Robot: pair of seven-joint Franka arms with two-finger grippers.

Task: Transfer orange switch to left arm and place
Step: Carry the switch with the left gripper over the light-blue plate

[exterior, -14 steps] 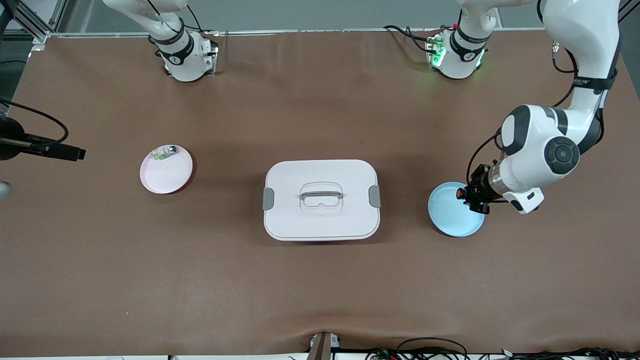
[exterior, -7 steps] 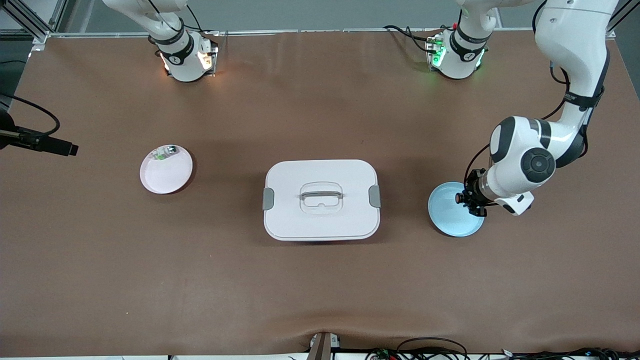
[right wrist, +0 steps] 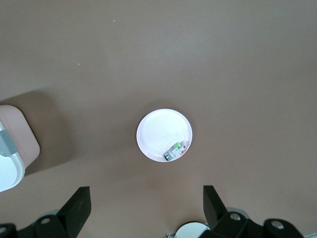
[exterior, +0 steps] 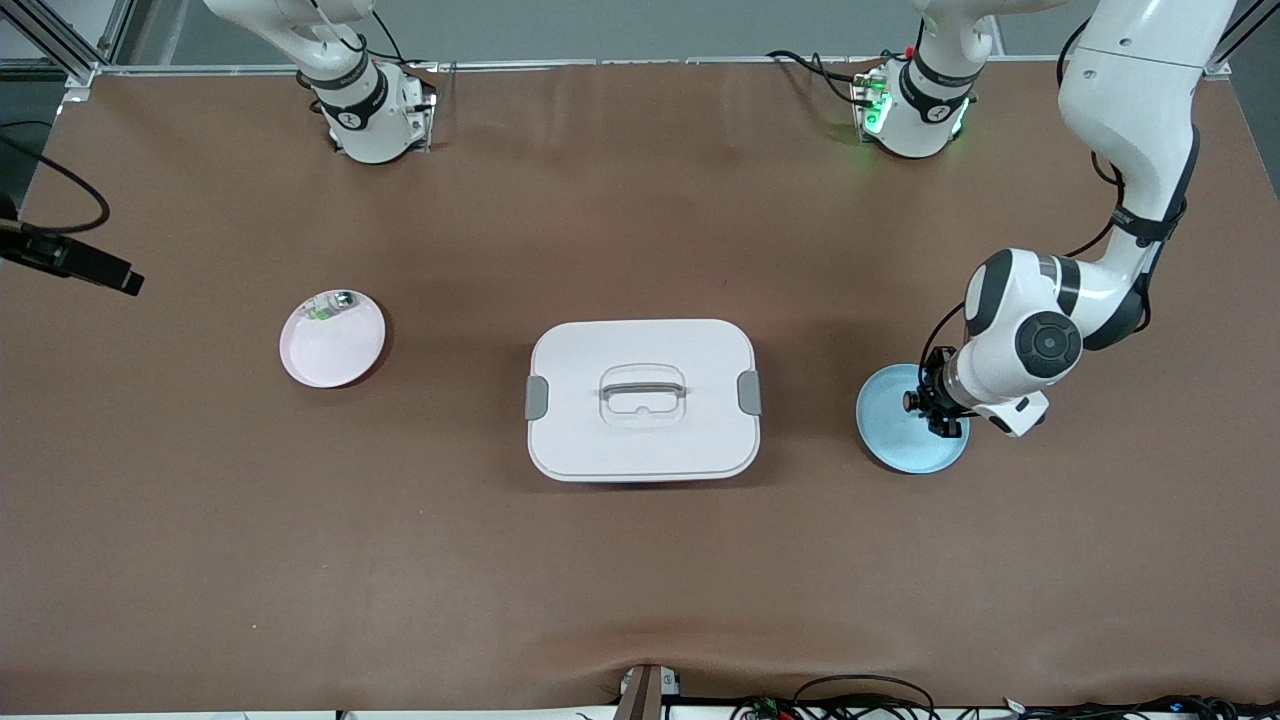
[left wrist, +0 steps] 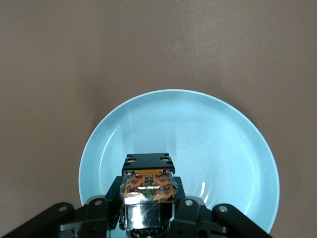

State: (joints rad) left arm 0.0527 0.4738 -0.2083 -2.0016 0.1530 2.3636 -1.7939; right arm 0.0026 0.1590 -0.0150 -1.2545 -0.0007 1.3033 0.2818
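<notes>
The orange switch point(left wrist: 148, 183), black with an orange face, sits between the fingers of my left gripper point(left wrist: 148, 201), which is shut on it. In the front view that gripper point(exterior: 928, 405) hangs over the blue plate point(exterior: 900, 445) at the left arm's end of the table, with the switch point(exterior: 911, 399) at its tip. Whether the switch touches the plate I cannot tell. The white box point(exterior: 640, 440) with grey clips stands mid-table. My right gripper point(right wrist: 146, 193) is open and empty, high over the pink plate point(right wrist: 158, 131).
The pink plate point(exterior: 330, 355) lies toward the right arm's end and holds a small silvery part with green point(exterior: 330, 303). A corner of the box point(right wrist: 7, 163) shows in the right wrist view. A brown mat covers the table.
The left arm has come down, and its gripper has shifted a little toward the box over the blue plate, still holding the switch. The pink plate, the box and the blue plate have not moved.
</notes>
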